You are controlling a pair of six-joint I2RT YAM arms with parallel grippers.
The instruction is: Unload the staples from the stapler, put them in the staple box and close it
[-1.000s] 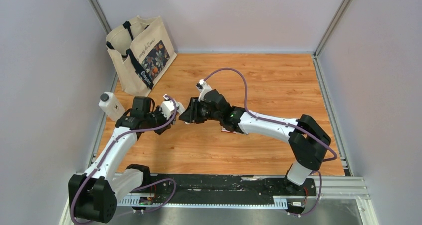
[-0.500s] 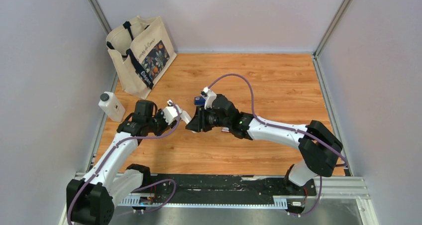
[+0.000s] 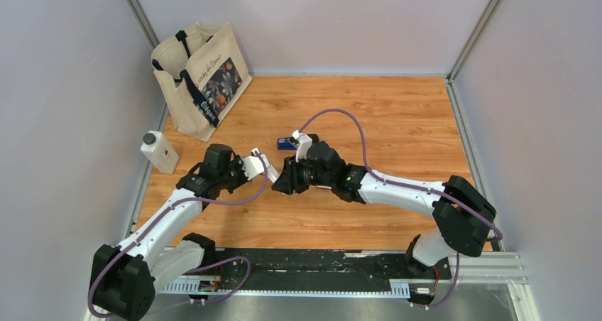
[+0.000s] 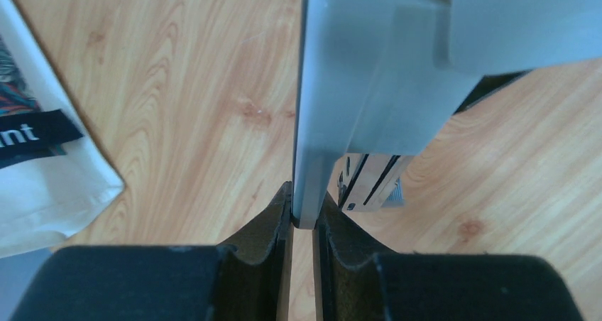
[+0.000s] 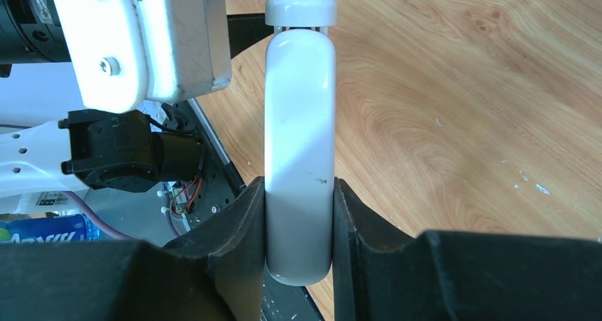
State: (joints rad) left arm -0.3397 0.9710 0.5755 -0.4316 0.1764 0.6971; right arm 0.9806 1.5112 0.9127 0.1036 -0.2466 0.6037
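Both clamped: my right tool [image 5: 298, 186] grips a white bar [image 5: 298, 122], and my left tool [image 4: 302, 218] pinches a pale edge [image 4: 312, 122], probably the same piece. The blue box [image 3: 287, 143] lies on the table [image 3: 397, 115] just behind that bar. Unloading looks unfinished to me; the next move calls for a steady pull apart.

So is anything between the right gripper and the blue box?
Nothing visible. The slim blue box lies on the wooden table beside that wrist, but the right gripper is shut on a rounded white bar.
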